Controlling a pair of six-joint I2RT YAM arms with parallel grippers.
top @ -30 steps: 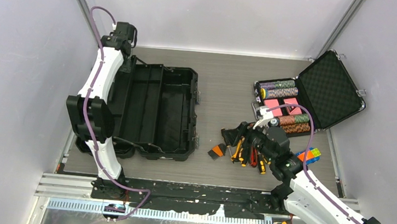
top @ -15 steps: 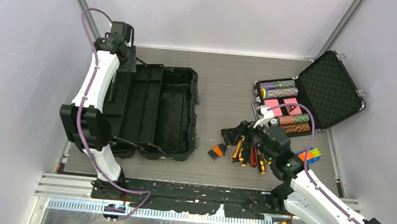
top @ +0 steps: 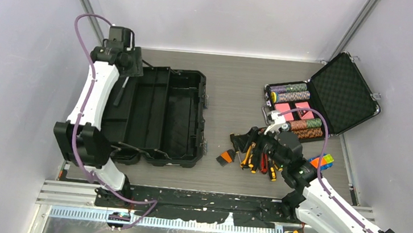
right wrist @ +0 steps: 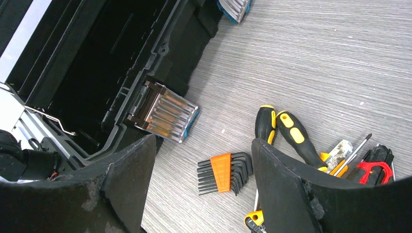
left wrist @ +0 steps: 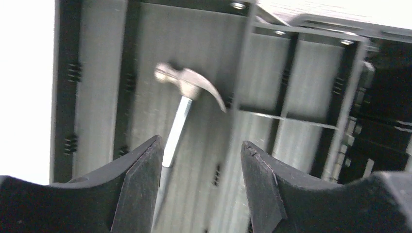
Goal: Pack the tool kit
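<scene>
- My left gripper (left wrist: 200, 145), fingers apart and empty, hangs over the toolbox's left fold-out tray near the table's (top: 242, 80) far left corner.
- The hammer (left wrist: 187, 85) lies below in that tray (not in the deep tub).
- My right gripper (right wrist: 204, 145), also apart and empty, hovers over hex keys (right wrist: 224, 172) and screwdrivers (right wrist: 291, 133) toward the near right edge.
- Risk: overlapping tools may drag together; the hammer could tumble when the tray swings.
</scene>
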